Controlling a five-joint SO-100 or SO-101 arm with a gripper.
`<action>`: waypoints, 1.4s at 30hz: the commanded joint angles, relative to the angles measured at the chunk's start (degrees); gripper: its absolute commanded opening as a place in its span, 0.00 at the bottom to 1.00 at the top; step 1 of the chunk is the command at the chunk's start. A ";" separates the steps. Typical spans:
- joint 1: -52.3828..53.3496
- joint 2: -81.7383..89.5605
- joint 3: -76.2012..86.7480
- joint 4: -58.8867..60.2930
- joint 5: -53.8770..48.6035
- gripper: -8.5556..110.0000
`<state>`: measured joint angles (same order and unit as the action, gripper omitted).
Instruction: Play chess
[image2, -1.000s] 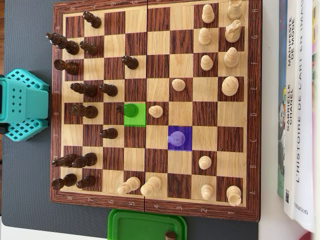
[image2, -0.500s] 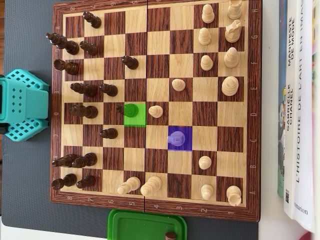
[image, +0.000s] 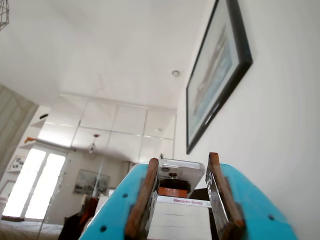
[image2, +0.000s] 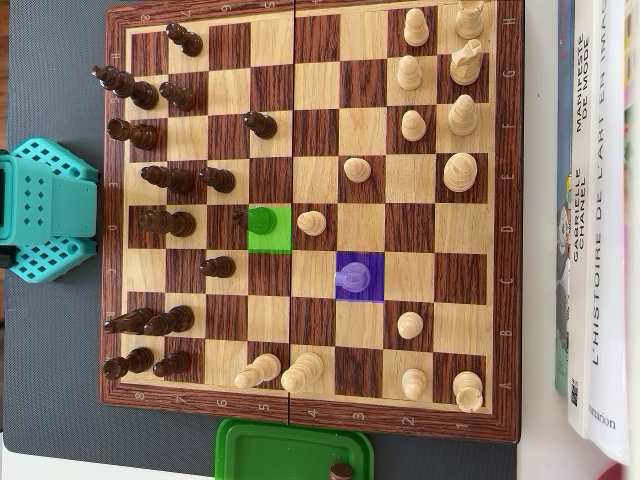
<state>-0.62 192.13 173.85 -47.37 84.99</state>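
Observation:
In the overhead view the wooden chessboard (image2: 310, 415) lies flat, with dark pieces (image2: 165, 178) on the left and light pieces (image2: 460, 172) on the right. One square is tinted green (image2: 275, 240) with a piece on it. Another is tinted purple (image2: 370, 265), also with a piece on it. Only the arm's teal base (image2: 45, 210) shows there, left of the board. In the wrist view my gripper (image: 184, 159) points up towards the ceiling. Its teal jaws with brown pads (image: 140, 205) stand apart and hold nothing.
A green container (image2: 293, 452) below the board holds a dark piece (image2: 341, 470). Books (image2: 600, 220) lie along the board's right side. In the wrist view a phone (image: 182, 172) on stacked books (image: 180, 220) shows beyond the jaws, and a framed picture (image: 215, 75) hangs on the wall.

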 joint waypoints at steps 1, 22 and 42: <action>0.09 -0.62 -2.46 4.75 -0.35 0.20; 0.00 -1.23 -12.57 66.36 -0.44 0.20; 3.69 -32.26 -38.67 109.95 0.26 0.20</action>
<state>2.37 161.10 140.10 59.94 84.99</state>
